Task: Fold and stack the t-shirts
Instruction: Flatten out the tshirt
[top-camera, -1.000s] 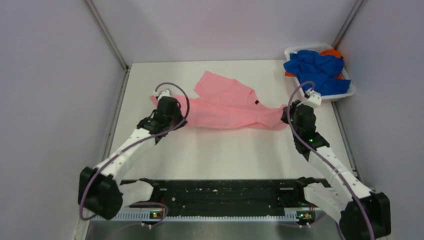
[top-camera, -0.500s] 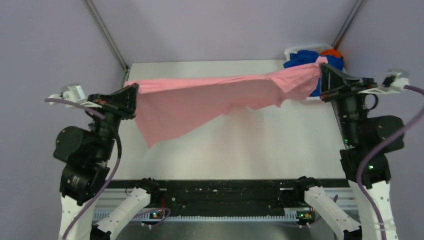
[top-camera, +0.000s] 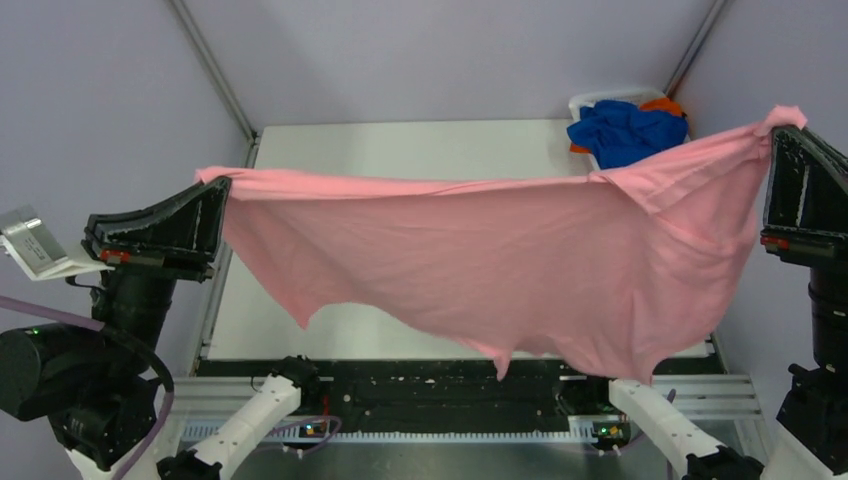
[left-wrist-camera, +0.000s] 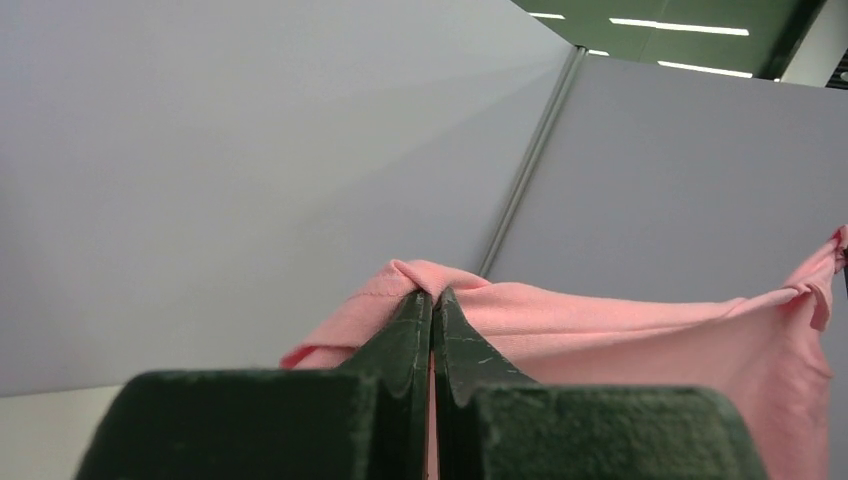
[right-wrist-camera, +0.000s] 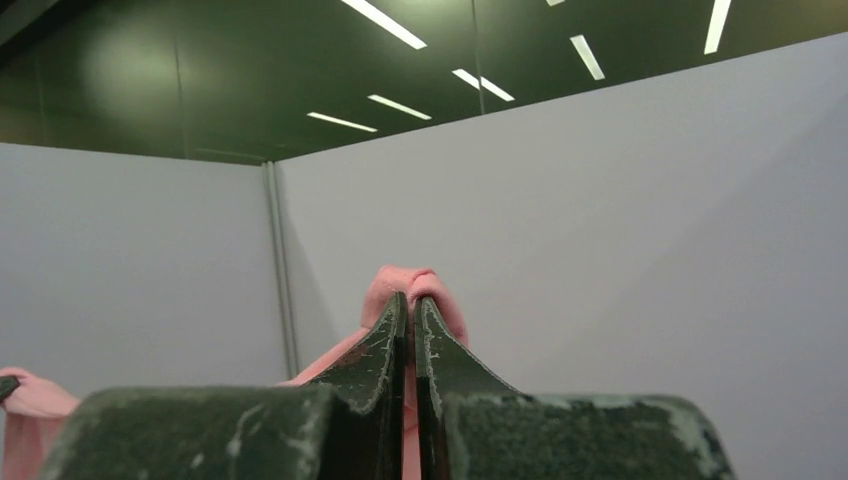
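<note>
Pink t-shirt (top-camera: 480, 250) hangs spread in air above desk (top-camera: 400, 150). Left gripper (top-camera: 222, 188) jaws pinched tight on one corner, right gripper (top-camera: 780, 132) likewise opposite. Blue t-shirts (top-camera: 625, 130) in basket (top-camera: 598, 98).

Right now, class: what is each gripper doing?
Left gripper: closed, holding the pink t-shirt.
Right gripper: closed, holding the pink t-shirt too.

- I get the top external view from above and behind the arm bases (top-camera: 285, 385), looking down and forward over the table (top-camera: 400, 145).
- My left wrist camera sits right behind the left gripper (left-wrist-camera: 432, 298), aimed upward at the wall panels (left-wrist-camera: 200, 150).
- My right wrist camera sits likewise behind the right gripper (right-wrist-camera: 410, 300), aimed up toward ceiling lights (right-wrist-camera: 385, 22).
- All three share the pink t-shirt (top-camera: 480, 250).
</note>
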